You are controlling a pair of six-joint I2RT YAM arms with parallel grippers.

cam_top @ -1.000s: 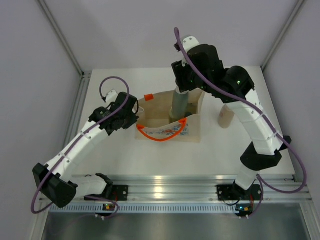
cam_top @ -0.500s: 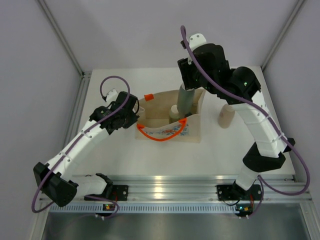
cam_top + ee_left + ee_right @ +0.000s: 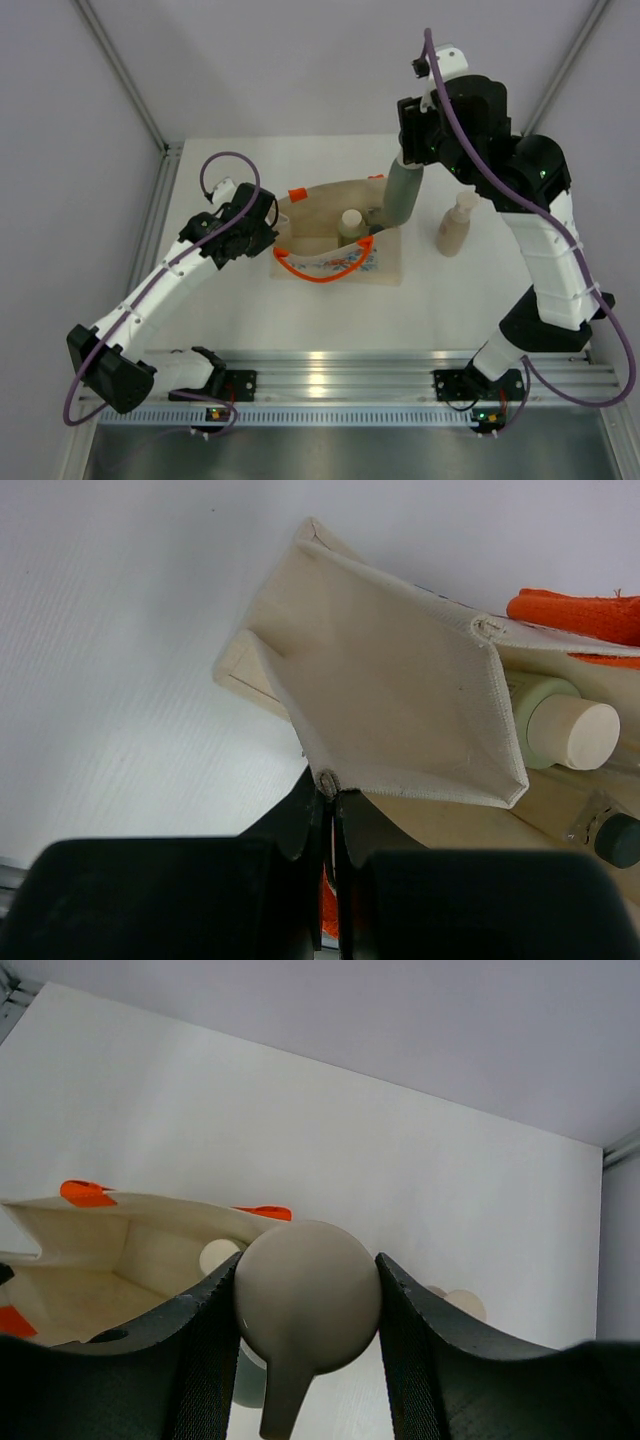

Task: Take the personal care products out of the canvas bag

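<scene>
The beige canvas bag point(image 3: 318, 212) lies open mid-table, orange handle point(image 3: 312, 275) at its front. My left gripper point(image 3: 270, 230) is shut on the seam at the bag's left rim point(image 3: 330, 783), holding the mouth open. My right gripper point(image 3: 410, 160) is shut on the pump head point(image 3: 308, 1300) of a grey-green bottle point(image 3: 402, 195), which hangs tilted above the bag's right end. Inside the bag stand a sage bottle with a pale cap point(image 3: 350, 222) point(image 3: 560, 725) and a dark-lidded jar point(image 3: 620, 840). A tan bottle point(image 3: 453, 228) stands on the table to the right of the bag.
The white table point(image 3: 240, 320) is walled by grey panels at the back and sides, with metal posts point(image 3: 125, 85) at the back corners. A silver rail point(image 3: 330, 375) runs along the near edge by the arm bases. Orange tabs point(image 3: 85, 1192) mark the bag's far rim.
My right arm has risen and swung right, drawing the grey-green bottle up out of the bag's middle to above its right end. The left arm has kept still.
</scene>
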